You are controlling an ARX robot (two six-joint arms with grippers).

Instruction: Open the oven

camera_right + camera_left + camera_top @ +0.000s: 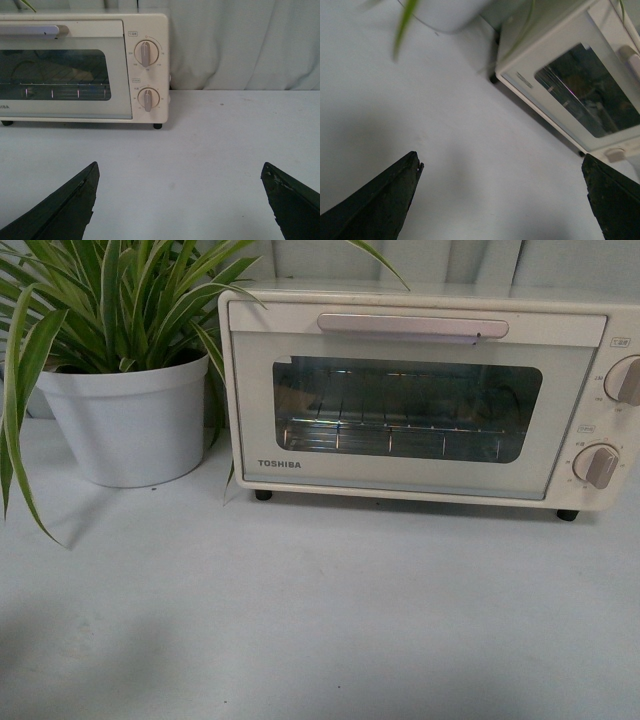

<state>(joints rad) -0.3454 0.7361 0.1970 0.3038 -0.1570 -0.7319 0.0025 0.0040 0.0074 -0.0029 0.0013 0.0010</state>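
The cream-white TOSHIBA oven (250,390) stands at the back of the table, right of centre, its glass door shut. The long bar handle (412,326) runs along the door's top, a wire rack (390,430) shows behind the glass, and two round knobs (600,465) sit on its right side. The oven also shows in the left wrist view (520,55) and the right wrist view (125,75). My left gripper (502,165) is open and empty, over bare table short of the oven. My right gripper (180,170) is open and empty, short of the oven's knob side. Neither arm shows in the front view.
A white pot (130,420) with a long-leaved green plant (120,300) stands just left of the oven, leaves hanging over its corner. A pale curtain (240,45) hangs behind. The pale table (320,620) stretches in front of the oven.
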